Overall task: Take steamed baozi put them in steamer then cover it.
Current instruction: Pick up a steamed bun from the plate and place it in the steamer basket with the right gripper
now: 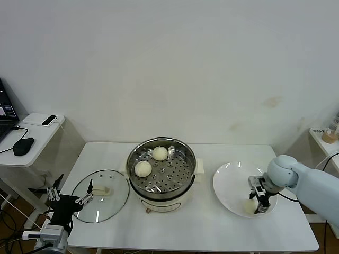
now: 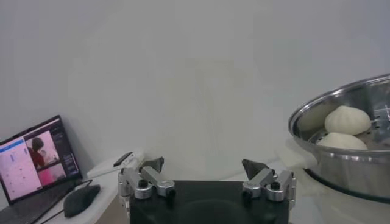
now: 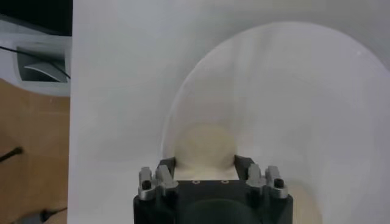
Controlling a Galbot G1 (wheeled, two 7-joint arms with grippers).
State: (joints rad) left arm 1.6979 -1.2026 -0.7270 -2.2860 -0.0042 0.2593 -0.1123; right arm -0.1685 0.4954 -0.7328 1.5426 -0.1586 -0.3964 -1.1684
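The steamer [image 1: 159,200] stands mid-table with two baozi [image 1: 160,153] [image 1: 142,169] on its perforated tray. They also show in the left wrist view [image 2: 347,119] inside the steamer [image 2: 347,167]. The glass cover [image 1: 114,203] lies flat on the table to the steamer's left. My right gripper [image 1: 258,206] is low over the white plate [image 1: 233,180], closing on a third baozi [image 1: 248,207]. In the right wrist view that baozi [image 3: 205,146] fills the gap of my right gripper [image 3: 205,163] and rests on the plate [image 3: 292,91]. My left gripper [image 1: 69,197] [image 2: 203,165] is open and empty beside the cover's left edge. A fourth baozi is partly seen on the plate, beside my right gripper.
A side table at far left holds a laptop [image 2: 36,161], a mouse [image 1: 23,146] and a small device [image 1: 49,120]. A shelf [image 1: 324,138] stands at far right. The white wall runs behind the table.
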